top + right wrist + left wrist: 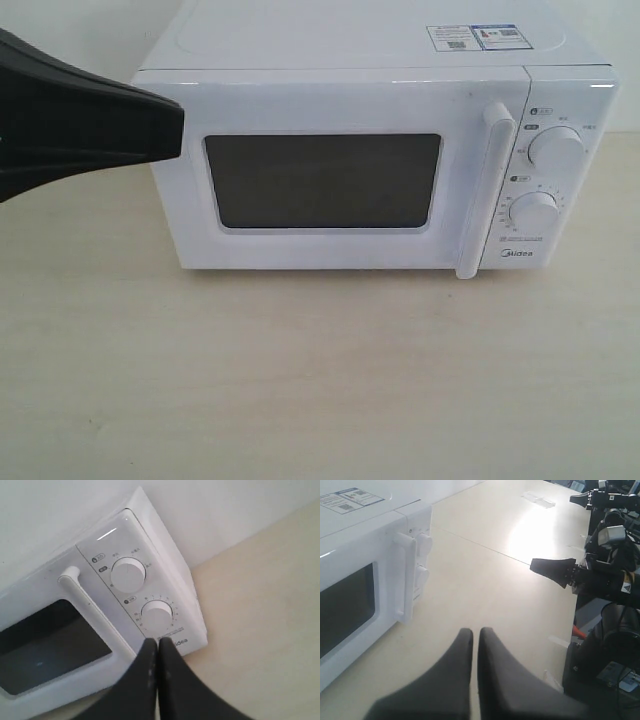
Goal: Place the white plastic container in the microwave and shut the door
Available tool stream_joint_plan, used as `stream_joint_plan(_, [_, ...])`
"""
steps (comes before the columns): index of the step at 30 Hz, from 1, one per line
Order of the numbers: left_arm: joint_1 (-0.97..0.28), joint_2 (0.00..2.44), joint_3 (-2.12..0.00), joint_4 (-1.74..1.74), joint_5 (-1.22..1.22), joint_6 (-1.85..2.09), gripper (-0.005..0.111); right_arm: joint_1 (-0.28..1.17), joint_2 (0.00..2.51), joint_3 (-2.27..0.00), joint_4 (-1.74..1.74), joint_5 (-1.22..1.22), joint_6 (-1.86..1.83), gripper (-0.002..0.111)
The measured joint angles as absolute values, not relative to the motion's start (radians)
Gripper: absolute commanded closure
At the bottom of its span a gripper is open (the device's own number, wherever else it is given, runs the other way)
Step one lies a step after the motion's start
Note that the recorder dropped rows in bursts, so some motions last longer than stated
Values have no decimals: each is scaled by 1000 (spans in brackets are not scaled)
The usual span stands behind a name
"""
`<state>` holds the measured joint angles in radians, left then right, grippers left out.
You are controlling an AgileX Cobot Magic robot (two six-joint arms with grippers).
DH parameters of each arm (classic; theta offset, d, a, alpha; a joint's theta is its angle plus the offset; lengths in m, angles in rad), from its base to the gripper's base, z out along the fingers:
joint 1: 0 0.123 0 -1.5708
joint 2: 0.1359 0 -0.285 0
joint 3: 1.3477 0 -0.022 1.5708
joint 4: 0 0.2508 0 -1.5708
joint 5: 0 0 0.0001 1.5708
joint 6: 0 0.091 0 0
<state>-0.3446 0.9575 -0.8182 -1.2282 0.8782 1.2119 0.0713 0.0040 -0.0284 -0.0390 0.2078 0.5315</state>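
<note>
The white microwave (350, 50) stands on the tabletop with its door (320, 245) closed; the dark window (322, 181) shows nothing inside. Its long handle (487, 190) runs beside two round dials (556, 150). The white plastic container is out of view in every frame. My left gripper (178, 128) hovers by the microwave's left front corner, shut and empty, also seen over bare table (475, 631). In front of the microwave's control panel (135, 555), well away from the dials, my right gripper (157, 642) is shut on nothing. It also shows across the table in the left wrist view (534, 565).
Pale wooden tabletop (320, 380) stretches in front of the microwave. Black arm bases and cabling (610, 580) crowd one table edge. A small clear plastic piece (538, 499) lies far across the table. A white wall (225, 510) stands behind the microwave.
</note>
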Motion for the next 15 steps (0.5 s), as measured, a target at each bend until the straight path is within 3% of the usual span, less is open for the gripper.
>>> stream_joint_plan(15, [-345,957,-818,-1228,878,1212,102,71,4,-7,-33,201,52,108])
